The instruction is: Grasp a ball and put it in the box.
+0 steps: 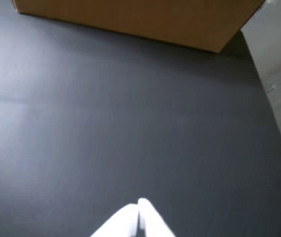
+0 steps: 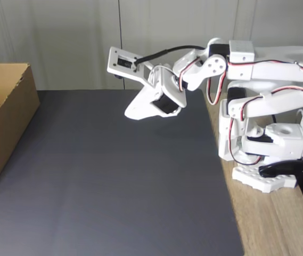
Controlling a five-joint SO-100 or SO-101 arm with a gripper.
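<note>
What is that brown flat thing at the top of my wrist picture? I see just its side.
Observer: It is a big brown cardboard box. In the fixed view its top is open.
Operator: Is my white claw touching the dark floor?
Observer: No. The white two-finger gripper hangs in the air above the dark grey mat, with its fingers together.
Operator: Where does my arm stand?
Observer: Its white base stands on a light wooden table, to the right of the mat in the fixed view. The box is at the far left.
</note>
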